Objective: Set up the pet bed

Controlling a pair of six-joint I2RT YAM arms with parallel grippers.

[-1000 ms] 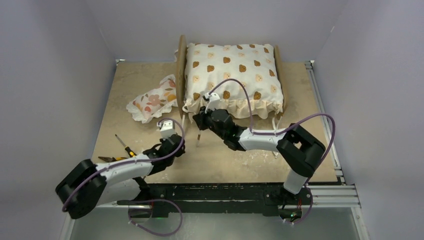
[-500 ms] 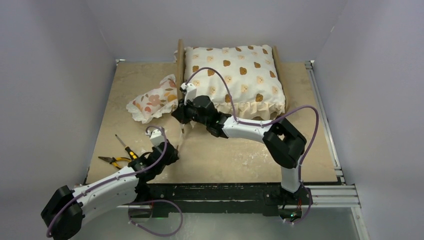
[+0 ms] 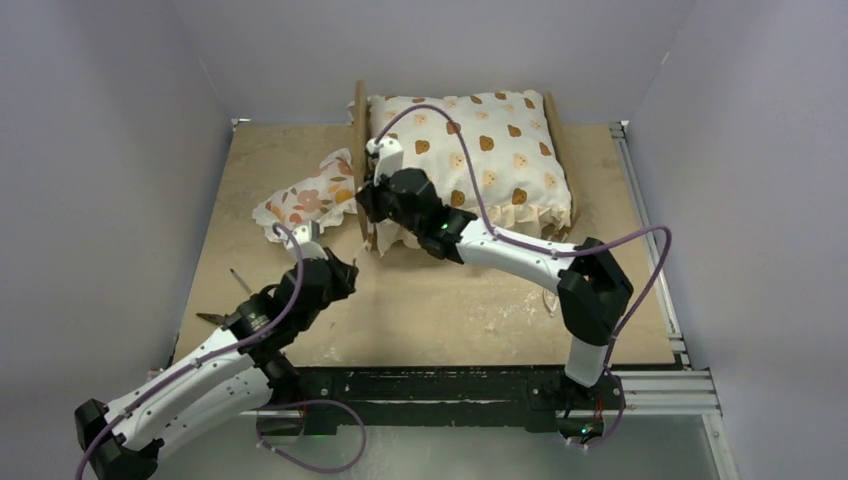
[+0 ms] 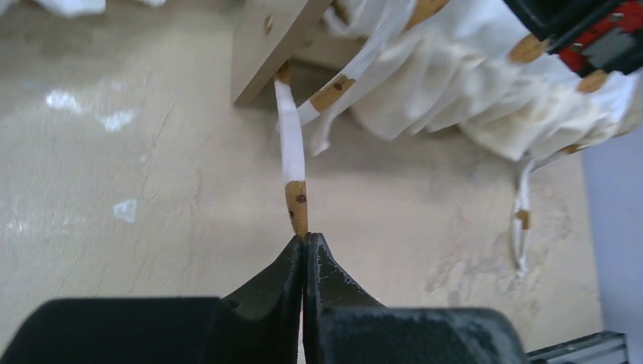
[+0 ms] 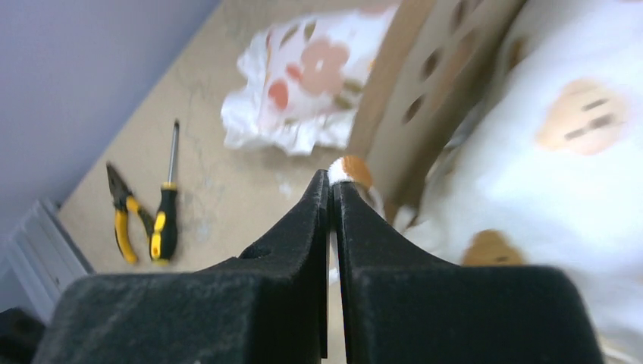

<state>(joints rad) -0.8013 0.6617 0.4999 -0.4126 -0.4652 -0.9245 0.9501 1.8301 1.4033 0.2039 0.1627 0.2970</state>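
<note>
We find the left gripper [image 4: 305, 239] pressed together on the tan tip of a white tie [image 4: 291, 144]. From the fingertips the tie runs straight ahead to the lower corner of the pet bed [image 4: 267, 45]. The bed's light-wood panel stands ahead and slightly left of the tool. Ahead and to the right hangs the ruffled edge of the cream cushion [image 4: 470, 98], with more loose ties dangling from it. The table [image 4: 114, 189] lies directly beneath the fingers.

We find the right gripper [image 5: 332, 186] likewise closed. Its fingertips nip the white-and-tan end of a second tie [image 5: 347, 168]. Just ahead and to the right of those fingertips rises the bed's upright wood panel with its paw-print cutouts. Farther right, past that panel, lies the bear-print face of the cushion. Ahead and to the left of this tool the floral pillow [image 5: 311, 83] rests on the table, just beside the panel's outer face. Well off to the tool's lower left, a screwdriver [image 5: 168, 205] and pliers [image 5: 121, 220] lie side by side.

From overhead, the right gripper sits at the bed's near left corner. The left gripper sits behind it, nearer the arm bases and apart from the frame. The cushion fills the bed between its two side panels.
</note>
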